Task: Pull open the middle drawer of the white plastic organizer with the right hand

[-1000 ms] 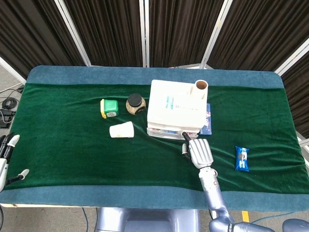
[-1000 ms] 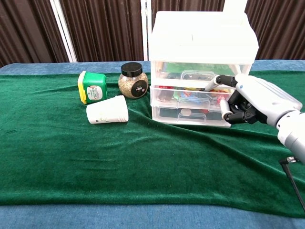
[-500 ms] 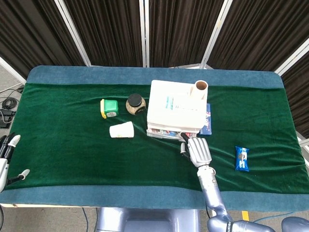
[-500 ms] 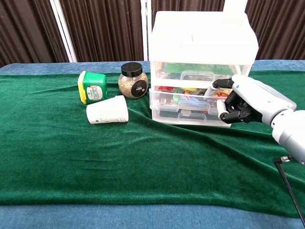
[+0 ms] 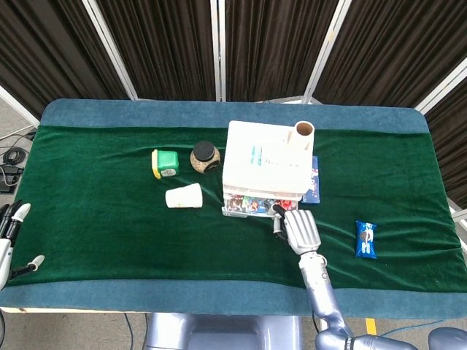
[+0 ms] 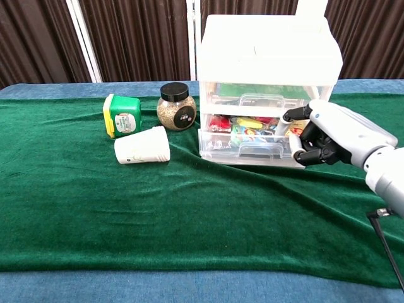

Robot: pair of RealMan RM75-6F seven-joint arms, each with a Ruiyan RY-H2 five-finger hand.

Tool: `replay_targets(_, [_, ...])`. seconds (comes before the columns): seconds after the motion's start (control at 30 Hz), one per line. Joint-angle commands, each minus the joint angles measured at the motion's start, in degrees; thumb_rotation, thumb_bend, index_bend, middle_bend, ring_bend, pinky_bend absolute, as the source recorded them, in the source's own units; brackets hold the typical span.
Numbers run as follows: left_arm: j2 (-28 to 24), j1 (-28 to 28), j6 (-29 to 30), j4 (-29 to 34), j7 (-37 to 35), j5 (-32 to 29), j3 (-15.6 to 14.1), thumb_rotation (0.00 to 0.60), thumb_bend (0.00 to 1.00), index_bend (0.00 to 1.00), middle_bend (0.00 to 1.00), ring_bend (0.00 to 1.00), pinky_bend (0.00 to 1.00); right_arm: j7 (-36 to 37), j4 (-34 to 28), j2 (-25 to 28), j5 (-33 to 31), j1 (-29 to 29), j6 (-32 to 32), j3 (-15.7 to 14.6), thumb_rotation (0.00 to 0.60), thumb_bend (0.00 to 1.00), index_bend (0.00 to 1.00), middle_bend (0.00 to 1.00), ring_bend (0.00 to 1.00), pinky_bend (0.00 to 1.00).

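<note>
The right hand [image 6: 331,136] has a glossy white shell with black fingers [image 6: 314,148] beneath — silver-grey forearm behind. The left hand [image 5: 10,222], barely visible, seems black with white fingertips.

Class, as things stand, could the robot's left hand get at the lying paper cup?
Probably yes: the left hand hangs at the table's left edge, and only bare green cloth lies between it and the paper cup.

The left hand [image 5: 10,232] is cut by the head view's left edge, but it is open and empty. The right hand [image 6: 328,134] covers the middle drawer [image 6: 249,140]'s right end. The organizer [image 6: 268,57] hides the cardboard tube [image 5: 303,131]'s base in the chest view.
</note>
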State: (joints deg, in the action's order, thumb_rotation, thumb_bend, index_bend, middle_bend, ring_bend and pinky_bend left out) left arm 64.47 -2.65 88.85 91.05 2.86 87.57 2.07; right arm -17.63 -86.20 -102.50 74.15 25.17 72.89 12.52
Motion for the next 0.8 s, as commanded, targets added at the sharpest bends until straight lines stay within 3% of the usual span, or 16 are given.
replay_targets(0.03, [0.02, -0.01, -0.05, -0.02, 0.02, -0.03, 0.00, 0.600, 0.07, 0.00, 0.00, 0.00, 0.00, -0.09, -0.62, 0.35, 0.47, -0.28, 0.52, -0.50, 0.600, 0.65, 0.50, 0.95, 0.99, 0.86])
replay_targets(0.8, [-0.05, 0.06, 0.09, 0.36, 0.30, -0.09, 0.05, 0.600, 0.07, 0.00, 0.00, 0.00, 0.00, 0.32, -4.71, 3.17, 3.15, -2.91, 3.28, -4.29, 0.600, 0.66, 0.53, 0.96, 1.00, 0.86])
